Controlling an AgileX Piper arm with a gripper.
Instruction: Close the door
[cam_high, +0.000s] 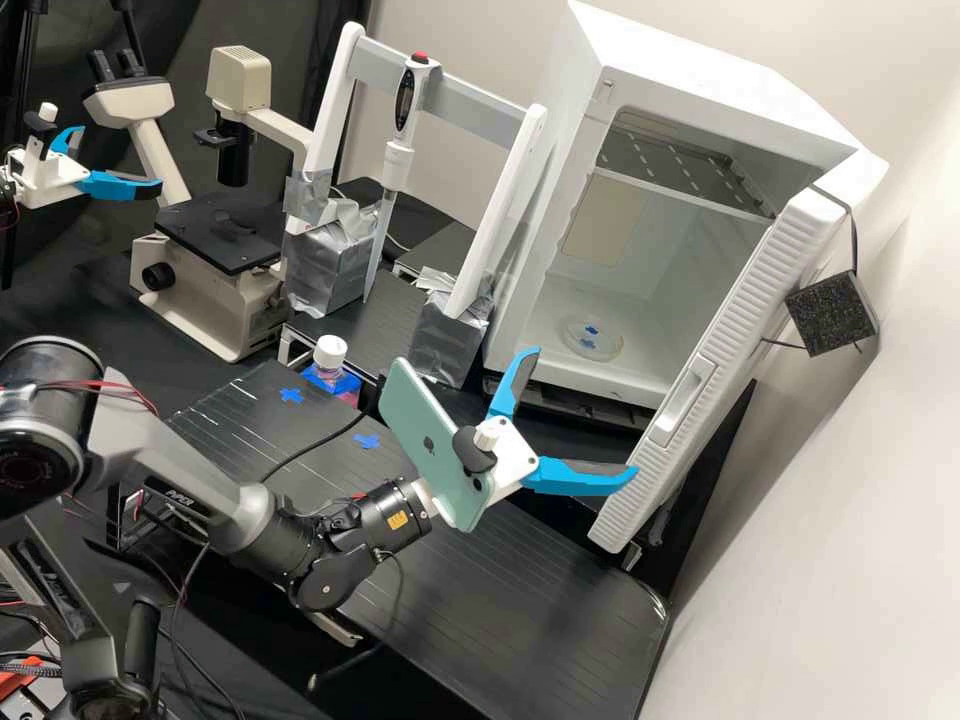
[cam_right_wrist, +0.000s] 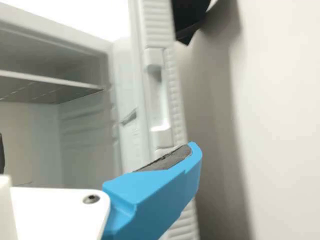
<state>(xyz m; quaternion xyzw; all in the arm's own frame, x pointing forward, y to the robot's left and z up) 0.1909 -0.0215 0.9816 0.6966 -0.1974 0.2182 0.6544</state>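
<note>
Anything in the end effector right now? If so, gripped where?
Nothing held: the end effector is open, its blue fingers spread with no object between them. The phone sits behind them.

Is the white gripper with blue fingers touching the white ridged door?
Cannot tell: in both views, one blue finger of the gripper overlaps the door, hiding any gap.

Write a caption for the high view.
Tool spread open by the open door of a white cabinet, dish inside.
</note>
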